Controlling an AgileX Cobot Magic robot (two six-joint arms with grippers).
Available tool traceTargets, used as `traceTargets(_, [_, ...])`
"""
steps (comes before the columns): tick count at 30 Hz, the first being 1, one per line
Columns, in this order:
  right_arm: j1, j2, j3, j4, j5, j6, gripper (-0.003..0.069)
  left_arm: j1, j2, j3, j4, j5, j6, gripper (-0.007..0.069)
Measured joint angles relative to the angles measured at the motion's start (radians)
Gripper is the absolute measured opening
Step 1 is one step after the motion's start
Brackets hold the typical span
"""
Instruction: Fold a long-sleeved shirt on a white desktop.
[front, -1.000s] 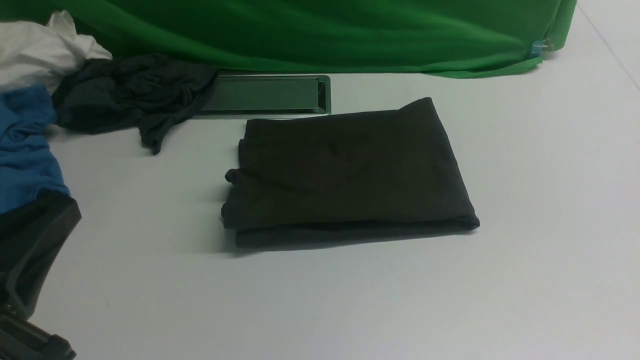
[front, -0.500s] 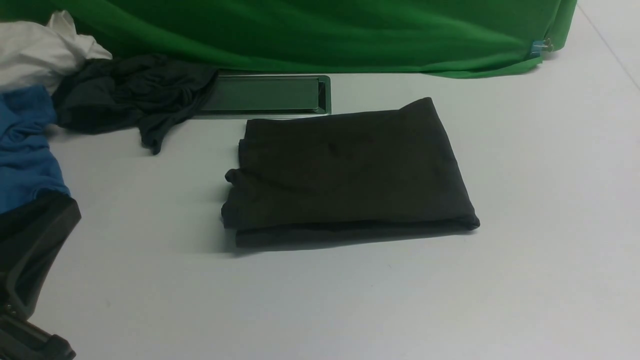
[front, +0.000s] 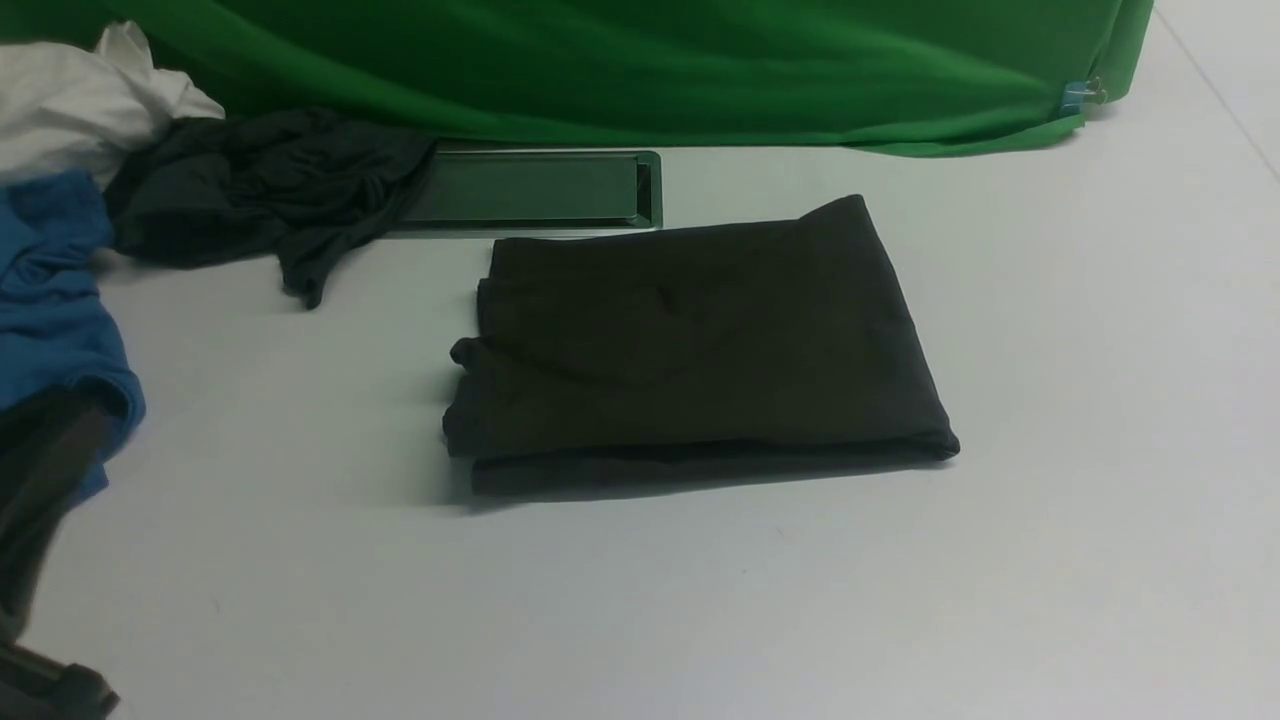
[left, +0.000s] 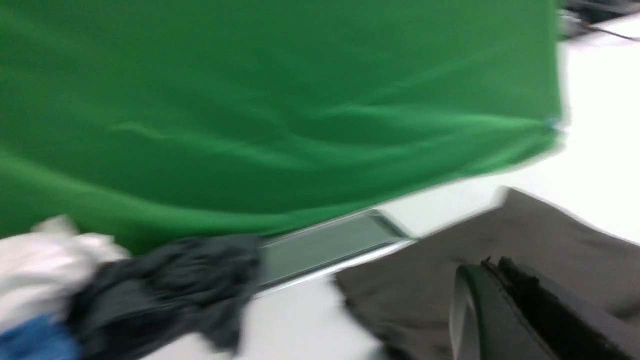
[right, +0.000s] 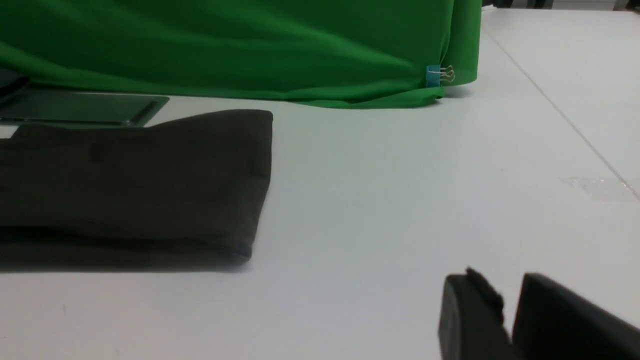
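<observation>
Your long-sleeved shirt (front: 700, 350) lies folded into a thick, roughly rectangular pad on the white bench (front: 1050, 520), its matte brown-black knit stacked in layers along the near edge and bunched into soft rounded lumps at the robot's-left end. It sits just in front of the grey rectangular cable slot (front: 530, 190), whose smooth recessed panel reflects the green.

Behind the slot, you see the green cloth backdrop (front: 640, 70) draped in long shallow folds, pinned at its right corner by a small blue clip (front: 1075, 97). To the left of the slot, touching its end, a thin dark grey-teal garment (front: 260, 190) lies crumpled and creased; further left of it sit a rumpled white cloth (front: 80, 100) and a blue garment (front: 55, 290).

Your left gripper (left: 492, 272) is clenched, its dark fingers pressed together with nothing between them, hovering high, well left of the shirt's bunched end. Your right gripper (right: 507, 310) stands over bare bench well right of the shirt, its blocky black fingers parted by a narrow gap, grasping nothing.
</observation>
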Motion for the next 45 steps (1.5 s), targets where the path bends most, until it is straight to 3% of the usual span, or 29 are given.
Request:
traceTargets(4, [0.000,0.000,0.000,0.000,0.000,0.000,0.0154,0.137,-0.127,0.117,-0.006,-0.005,-0.004,0.0020])
traceTargets(10, [0.000,0.000,0.000,0.000,-0.001,0.000,0.0167,0.242,-0.209,0.295,-0.063,0.011,-0.004,0.0020])
traceTargets(14, [0.000,0.000,0.000,0.000,-0.002,0.000,0.0181,0.247,-0.212,0.305,-0.109,0.085,-0.009,0.0020])
traceTargets(24, [0.000,0.000,0.000,0.000,-0.003,0.000,0.0219,0.247,-0.214,0.305,-0.118,0.077,-0.019,0.0020])
traceTargets(45, [0.000,0.000,0.000,0.000,-0.006,0.000,0.0220,0.247,-0.214,0.305,-0.118,0.077,-0.004,0.0020])
